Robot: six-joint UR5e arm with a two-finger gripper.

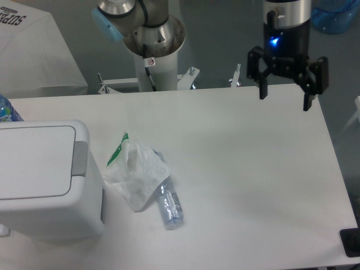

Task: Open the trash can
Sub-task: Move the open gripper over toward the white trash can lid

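Observation:
The trash can (45, 180) is a large white boxy bin at the left of the table. Its flat white lid (34, 162) is down, and its grey push tab (81, 158) is on the lid's right edge. My gripper (285, 100) hangs open and empty over the table's far right edge, far from the bin, its two black fingers spread wide apart.
A thin white plastic bag with green print (134, 171) lies right of the bin, partly over a clear plastic bottle (169, 205). The arm's base (153, 53) stands behind the white table (247, 185). A blue bottle top (7, 109) shows at the left edge.

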